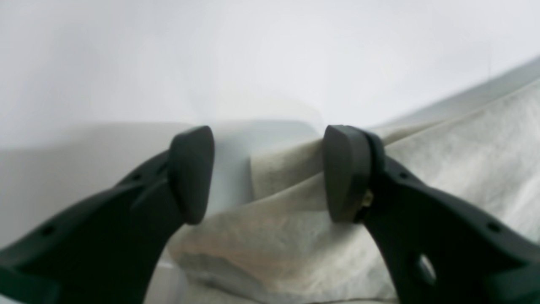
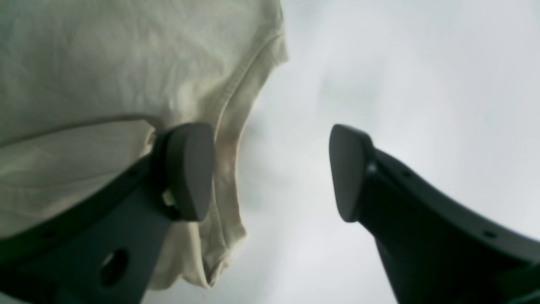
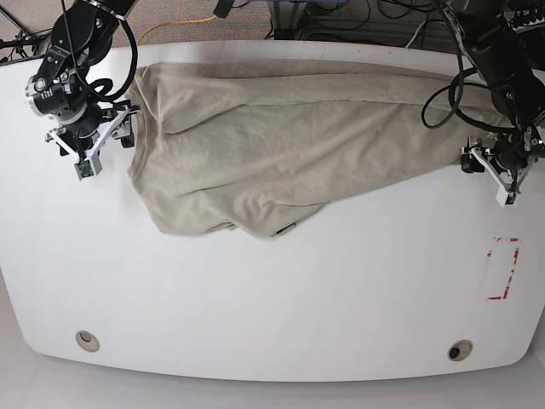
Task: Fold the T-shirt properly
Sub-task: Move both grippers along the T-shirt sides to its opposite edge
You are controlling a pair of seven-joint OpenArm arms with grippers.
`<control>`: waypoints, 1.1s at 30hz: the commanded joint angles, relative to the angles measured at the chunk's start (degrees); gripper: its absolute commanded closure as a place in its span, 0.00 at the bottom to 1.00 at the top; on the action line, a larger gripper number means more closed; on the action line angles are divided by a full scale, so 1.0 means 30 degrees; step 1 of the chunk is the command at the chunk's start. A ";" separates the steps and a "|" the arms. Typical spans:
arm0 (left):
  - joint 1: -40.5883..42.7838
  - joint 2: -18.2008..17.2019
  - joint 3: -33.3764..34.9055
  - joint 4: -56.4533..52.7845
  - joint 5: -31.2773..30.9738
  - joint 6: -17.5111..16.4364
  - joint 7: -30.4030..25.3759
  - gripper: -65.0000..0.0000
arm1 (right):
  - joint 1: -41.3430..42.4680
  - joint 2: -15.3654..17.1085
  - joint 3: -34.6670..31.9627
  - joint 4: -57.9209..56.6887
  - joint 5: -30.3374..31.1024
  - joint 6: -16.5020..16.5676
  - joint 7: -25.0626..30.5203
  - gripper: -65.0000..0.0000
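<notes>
The khaki T-shirt lies wrinkled across the far half of the white table, with a bunched fold at its near edge. My left gripper is at the shirt's right end. In the left wrist view that gripper stands open around a raised corner of the T-shirt, one finger touching the cloth. My right gripper is at the shirt's left edge. The right wrist view shows it open, one finger over the T-shirt's hemmed edge and bare table in the gap.
A red-outlined rectangle is marked on the table at the near right. Two round holes sit near the front edge. Cables run along the floor behind the table.
</notes>
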 commanded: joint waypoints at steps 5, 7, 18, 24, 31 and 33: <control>0.0048 -0.0336 0.0006 0.0120 0.0011 -0.0019 0.0078 0.91 | 0.0117 0.0270 0.0061 0.0304 0.0179 -0.0010 0.0377 0.38; 0.0078 -0.0365 0.0035 0.0179 0.0011 -0.0019 0.0078 0.99 | 0.0117 0.0270 0.0061 0.0304 0.0179 -0.0010 0.0377 0.38; 0.0107 -0.0395 0.0533 0.3285 -0.0018 -0.0019 0.0078 1.00 | 0.0087 0.0270 0.0061 0.0304 0.0179 -0.0010 0.0348 0.38; 0.0107 -0.0453 0.1559 0.5600 -0.0018 -0.0019 0.0811 1.00 | 0.0087 0.0270 0.0061 0.0304 0.0179 -0.0010 0.0348 0.38; 0.0107 -0.0365 0.2116 0.7505 -0.0018 -0.0019 0.0987 1.00 | -0.0001 0.0270 0.0061 0.0304 0.0209 -0.0010 0.0348 0.38; 0.0107 -0.0336 0.2116 0.7798 -0.0018 -0.0019 0.0987 1.00 | -0.0001 0.0270 0.0061 0.0304 0.0296 -0.0010 0.0348 0.38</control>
